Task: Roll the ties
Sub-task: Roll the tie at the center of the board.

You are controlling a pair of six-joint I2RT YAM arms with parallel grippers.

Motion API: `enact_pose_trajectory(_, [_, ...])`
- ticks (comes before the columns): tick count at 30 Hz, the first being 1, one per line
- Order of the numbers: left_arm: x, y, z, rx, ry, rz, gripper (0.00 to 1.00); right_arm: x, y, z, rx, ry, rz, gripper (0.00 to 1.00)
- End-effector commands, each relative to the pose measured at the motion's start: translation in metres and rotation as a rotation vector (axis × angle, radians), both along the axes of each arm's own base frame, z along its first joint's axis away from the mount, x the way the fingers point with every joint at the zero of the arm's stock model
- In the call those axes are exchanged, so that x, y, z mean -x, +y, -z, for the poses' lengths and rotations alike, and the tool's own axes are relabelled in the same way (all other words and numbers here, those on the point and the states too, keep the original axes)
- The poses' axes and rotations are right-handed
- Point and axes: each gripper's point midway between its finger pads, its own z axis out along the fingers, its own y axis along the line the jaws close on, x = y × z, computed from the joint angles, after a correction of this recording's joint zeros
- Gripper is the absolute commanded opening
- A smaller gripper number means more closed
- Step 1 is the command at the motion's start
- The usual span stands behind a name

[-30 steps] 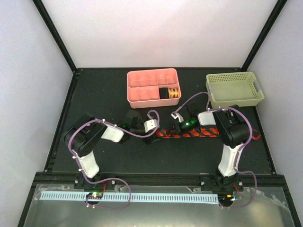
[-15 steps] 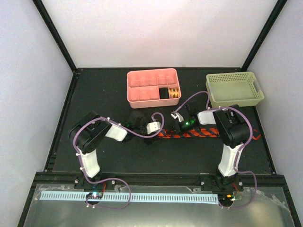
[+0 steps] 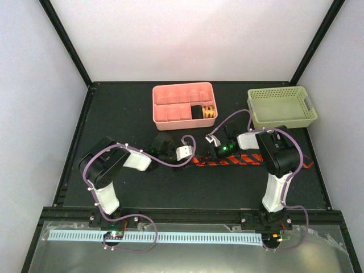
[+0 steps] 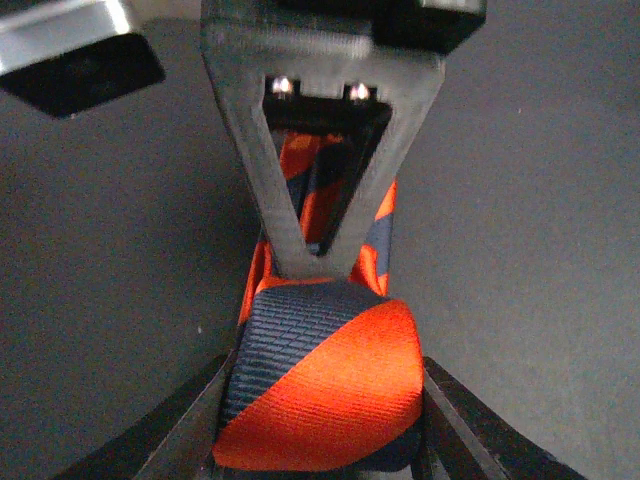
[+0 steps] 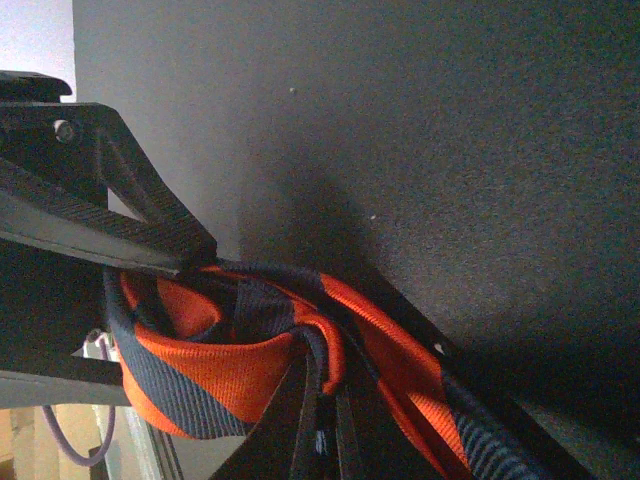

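The orange-red tie with navy stripes point(image 3: 250, 160) lies across the table in front of the right arm. Its left end is wound into a small roll point(image 4: 325, 385). My left gripper point(image 4: 320, 445) has a finger against each side of this roll, and it sits just left of the roll in the top view point(image 3: 191, 156). My right gripper point(image 5: 325, 425) is shut on the cloth at the roll's right edge. It reaches in from the right in the top view point(image 3: 209, 155). Its grey finger point(image 4: 300, 200) shows behind the roll.
A pink divided tray point(image 3: 182, 125) stands at the back centre with a gold rolled tie point(image 3: 209, 112) and a dark one point(image 3: 197, 112) in its compartments. A pale green basket point(image 3: 284, 121) stands at the back right. The tie's wide end point(image 3: 304, 162) lies near the right table edge.
My left gripper has shifted slightly right at the tie's rolled end, and the left arm's elbow has shifted. The right arm has stayed in place.
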Motion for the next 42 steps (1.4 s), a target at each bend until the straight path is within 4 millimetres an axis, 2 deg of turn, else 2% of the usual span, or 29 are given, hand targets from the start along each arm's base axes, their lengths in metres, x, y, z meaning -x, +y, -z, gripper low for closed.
enact_pose_trajectory(1, [-0.006,-0.027,-0.029,0.074,-0.034,0.066,0.45,0.006,-0.025,0.043,0.187,0.035,0.031,0.02])
enact_pose_trajectory(5, [-0.008,-0.041,-0.026,0.074,0.000,0.089,0.46,0.006,-0.023,0.040,0.173,0.030,0.029,0.02])
enact_pose_trajectory(10, [-0.007,-0.052,0.000,0.010,0.074,0.103,0.45,0.006,-0.021,0.037,0.156,0.031,0.026,0.02])
enact_pose_trajectory(16, [-0.002,-0.040,0.025,-0.066,0.125,0.069,0.42,0.004,-0.017,0.029,0.127,0.015,0.023,0.02])
enact_pose_trajectory(21, [0.003,-0.029,0.038,-0.118,0.153,0.040,0.39,0.003,-0.012,0.018,0.075,-0.004,0.022,0.06])
enact_pose_trajectory(26, [0.005,-0.019,0.043,-0.174,0.165,0.021,0.37,-0.001,-0.010,-0.002,0.031,-0.020,0.008,0.20])
enact_pose_trajectory(30, [0.006,-0.011,0.050,-0.234,0.172,0.006,0.36,-0.010,-0.016,-0.022,0.001,-0.045,0.019,0.29])
enact_pose_trajectory(36, [0.004,-0.006,0.059,-0.290,0.193,-0.010,0.35,-0.006,-0.025,-0.034,-0.006,-0.055,0.004,0.34])
enact_pose_trajectory(40, [0.003,-0.007,0.061,-0.298,0.198,-0.011,0.35,-0.008,-0.017,-0.049,-0.084,-0.093,0.019,0.39])
enact_pose_trajectory(42, [0.003,-0.007,0.062,-0.301,0.199,-0.011,0.35,-0.007,-0.012,-0.049,-0.092,-0.086,0.021,0.39])
